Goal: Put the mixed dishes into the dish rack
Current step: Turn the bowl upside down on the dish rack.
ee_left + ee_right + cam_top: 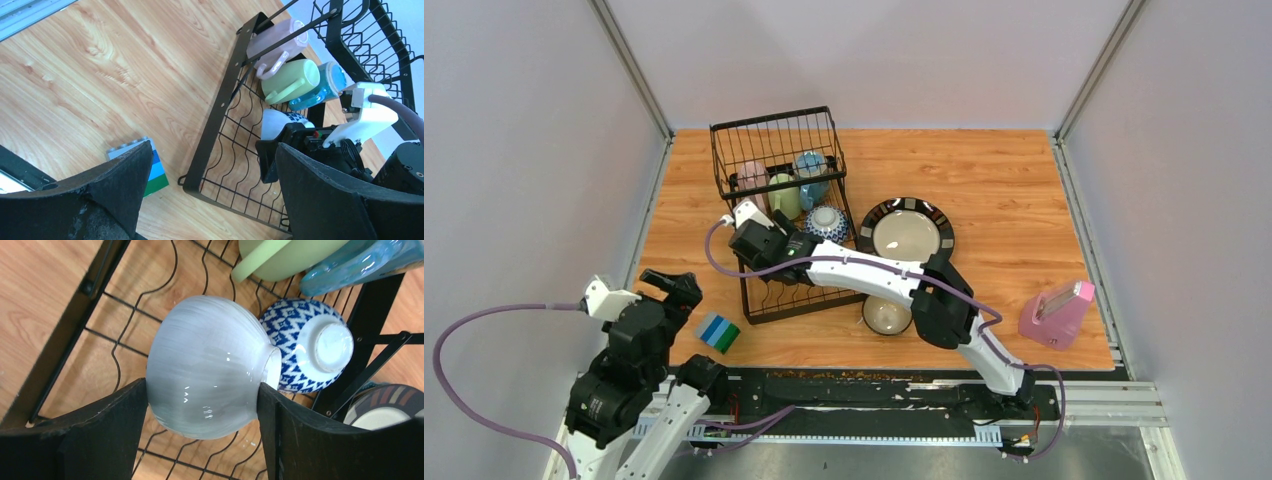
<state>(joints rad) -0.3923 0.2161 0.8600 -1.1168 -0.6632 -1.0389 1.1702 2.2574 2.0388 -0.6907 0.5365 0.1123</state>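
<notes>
- I am watching the right gripper (202, 390) pinching a white bowl (200, 355) between its two dark fingers (100, 435), one on each side of the bowl's belly.
- The bowl is hanging sideways over the wavy wires of the dish rack (75, 315), its foot ring pointing at the right of the wrist frame (whether it is resting on the wires, I cannot tell).
- A blue patterned bowl (305, 347) is lying foot-up just beside it, apparently touching it at the foot.
- Along the top edge of that frame a green mug (270, 257) and a blue mug (360, 262) are lying side by side; a pink mug (752, 175) is lying beside the green one in the same row.
- A black-rimmed plate (907, 232) is lying on the table (1024, 200) just right of the rack, and a cream bowl (886, 315) is peeking out from under the right arm.
- The left gripper (212, 150) is hovering at lower left in the overhead view, jaws spread wide and holding nothing, above the striped block of toy bricks.
- A pink container (1056, 313) is standing at the right edge of the table.
</notes>
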